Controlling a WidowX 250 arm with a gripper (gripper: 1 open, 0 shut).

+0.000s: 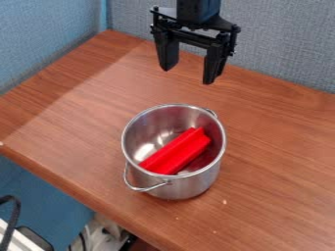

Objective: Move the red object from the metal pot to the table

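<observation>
**Still in the pot: red block sits untouched**

Well, the gripper (191,68) hangs at the top centre of the frame, pointing down, its 2 dark jaws spread wide with nothing between them. Below it, in the lower middle, the metal pot (207,173) stands upright on the table (78,98), its thin wire handle drooping over the near side. Inside lies the red object (178,153), a thick, ridged bar slanting from the lower left of the pot's floor up toward the right wall. Gripper and pot are well apart, no contact anywhere.
</observation>
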